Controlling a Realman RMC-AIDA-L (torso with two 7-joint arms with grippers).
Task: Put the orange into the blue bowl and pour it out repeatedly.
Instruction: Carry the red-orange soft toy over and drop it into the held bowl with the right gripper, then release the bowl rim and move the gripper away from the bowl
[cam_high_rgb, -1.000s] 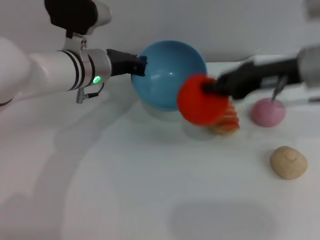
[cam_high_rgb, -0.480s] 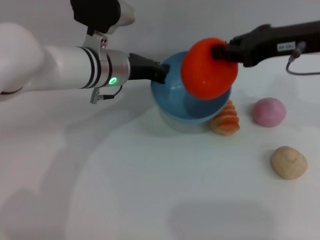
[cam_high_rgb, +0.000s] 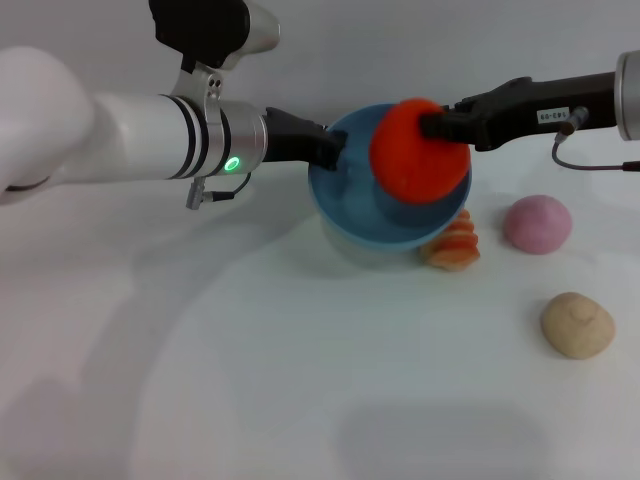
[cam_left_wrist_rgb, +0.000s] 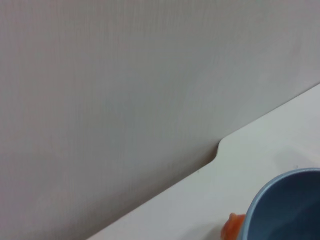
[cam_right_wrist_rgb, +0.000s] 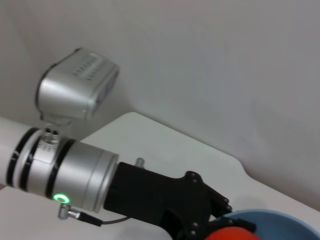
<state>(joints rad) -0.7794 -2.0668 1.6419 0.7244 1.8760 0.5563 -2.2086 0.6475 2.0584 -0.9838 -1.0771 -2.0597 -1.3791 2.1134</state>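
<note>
Orange (cam_high_rgb: 420, 152), a bright red-orange roundish soft toy fruit, hangs over the mouth of the light blue smooth round plastic bowl (cam_high_rgb: 350, 205), pinched at its far side by the right gripper (cam_high_rgb: 432, 124), whose black fingers are clamped on it. Head view: the left gripper (cam_high_rgb: 328, 152) grips the bowl's rim on the robot's left side and holds the bowl tilted. Beside the bowl on the white table (cam_high_rgb: 300, 380) lies a ridged orange-and-cream striped roll (cam_high_rgb: 452, 243); farther right, a pink round toy (cam_high_rgb: 537, 223) and a beige ball (cam_high_rgb: 577, 324), well apart.

Left wrist view: bowl rim (cam_left_wrist_rgb: 285, 210) and a sliver of the striped roll (cam_left_wrist_rgb: 232, 228) (own fingers not visible).

Right wrist view: left gripper (cam_right_wrist_rgb: 200, 220) at the bowl's edge (cam_right_wrist_rgb: 280, 221), top of the orange (cam_right_wrist_rgb: 235, 234) just beside it.
</note>
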